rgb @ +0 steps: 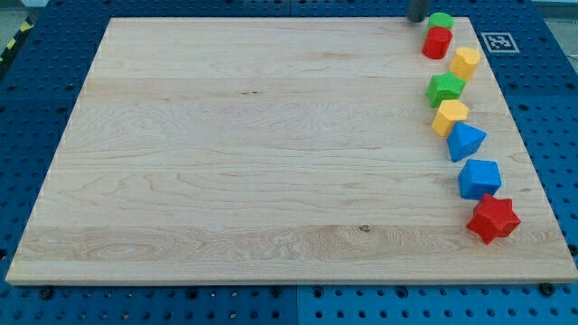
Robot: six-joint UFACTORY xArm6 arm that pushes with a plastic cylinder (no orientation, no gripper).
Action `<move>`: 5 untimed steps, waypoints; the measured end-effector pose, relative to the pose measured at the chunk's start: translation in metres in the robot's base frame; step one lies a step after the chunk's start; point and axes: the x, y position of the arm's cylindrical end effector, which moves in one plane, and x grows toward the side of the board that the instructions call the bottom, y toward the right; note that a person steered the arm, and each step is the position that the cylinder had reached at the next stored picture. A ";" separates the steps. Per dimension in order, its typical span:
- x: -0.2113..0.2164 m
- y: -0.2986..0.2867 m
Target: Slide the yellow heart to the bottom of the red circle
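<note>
- Blue pegboard (36, 135) with rows of small holes framed a pale wooden board (253, 153) on all sides; a black-and-white marker tag (498, 41) sat on the pegboard off the board's top right corner, and a strip of yellow-black tape (13, 43) showed at the view's top left.
- Most of the wooden surface lay bare, with all the blocks strung in a loose column down the view's right side.
- At the top of that column stood a green block (441, 20), shape unclear, touching the red circle (437, 42) just below it.
- One yellow block (466, 62) sat just right of and below the red circle; I could not tell for sure whether this one or the other was the heart.
- Below came a green star-like block (444, 88), then a second yellow block (450, 117) touching it, then a blue block with a pointed side (466, 141) against that.
- Further down sat a blue angular block (479, 178), and a red star (493, 218) touched its lower edge.
- My tip (416, 20) showed only as a dark stub at the view's top edge, just left of the green block at the top and up-left of the red circle, touching neither and holding nothing.
- The green star-like block lay between the red circle's underside and the second yellow block.
</note>
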 end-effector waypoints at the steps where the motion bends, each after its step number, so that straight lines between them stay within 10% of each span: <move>1: 0.000 0.053; 5: 0.111 0.066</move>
